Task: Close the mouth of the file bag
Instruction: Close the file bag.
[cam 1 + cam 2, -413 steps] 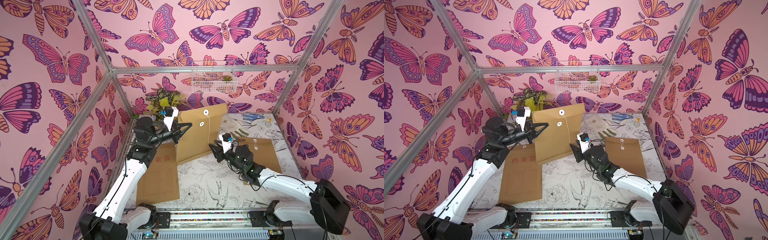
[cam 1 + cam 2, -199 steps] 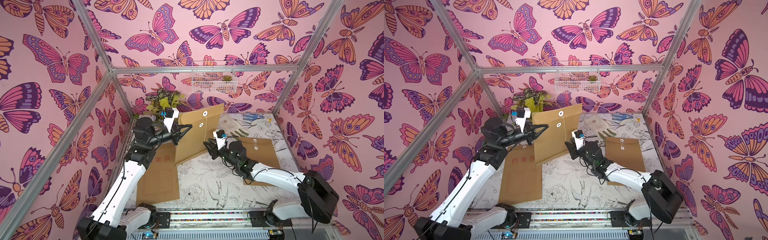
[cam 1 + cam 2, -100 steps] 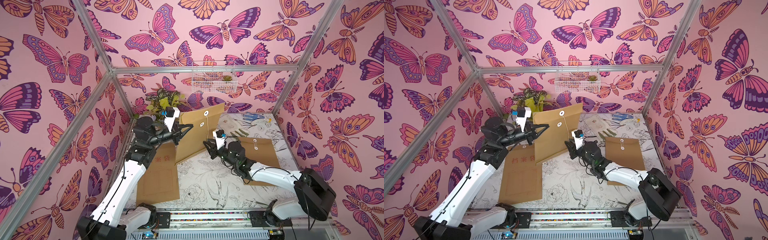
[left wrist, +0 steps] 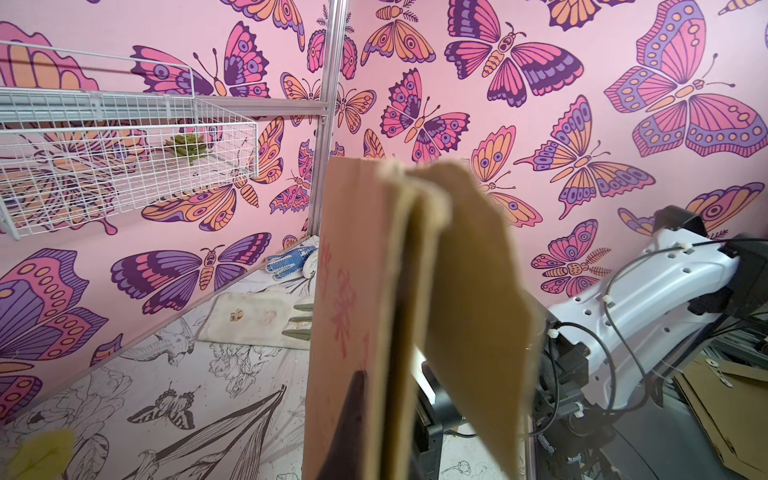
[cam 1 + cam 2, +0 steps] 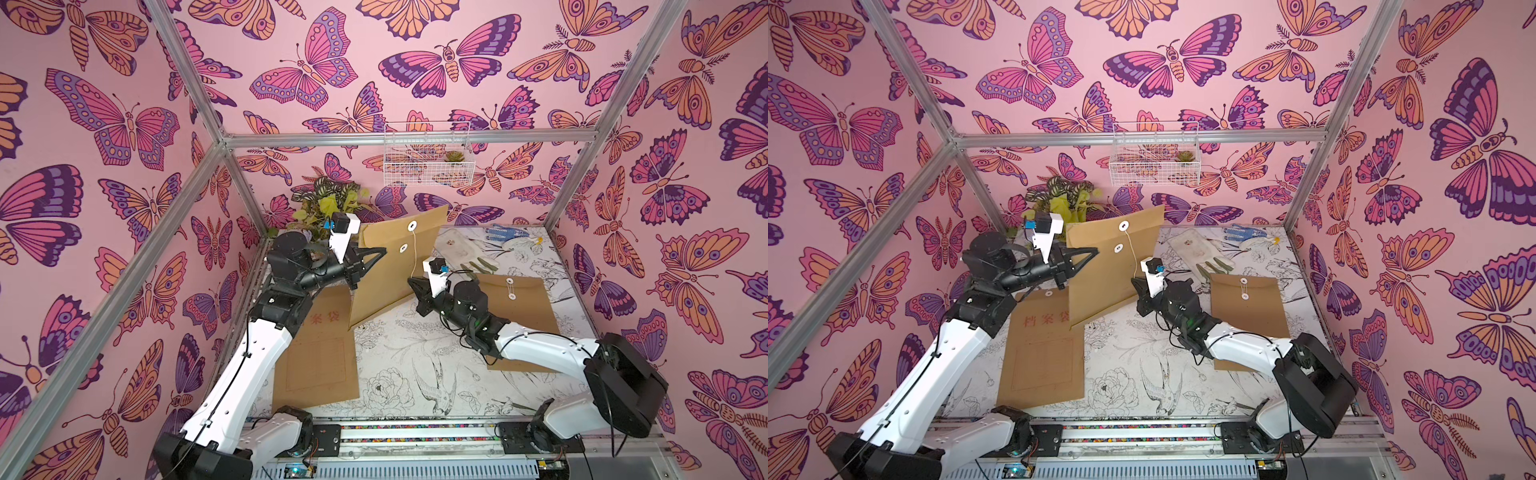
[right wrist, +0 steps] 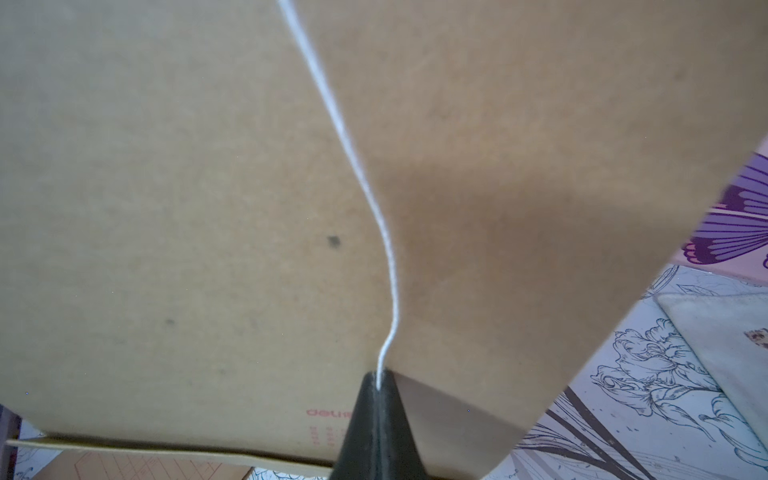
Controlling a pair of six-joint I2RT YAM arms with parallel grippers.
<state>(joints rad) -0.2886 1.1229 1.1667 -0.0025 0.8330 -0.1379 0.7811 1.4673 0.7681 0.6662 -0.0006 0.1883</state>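
Right gripper is pinched together on the 1 string. Left gripper is clamped on the left edge of the bag, which is raised and tilted mid-table, 2 buttons showing. 2 more lie flat: left bag, right bag. 2 gloves far right: white glove, blue glove.

White arms, black joints, pointed black jaws, thin cables.

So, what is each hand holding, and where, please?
Left hand: the brown paper file bag, by its side edge. Right hand: its white string, at the free end.
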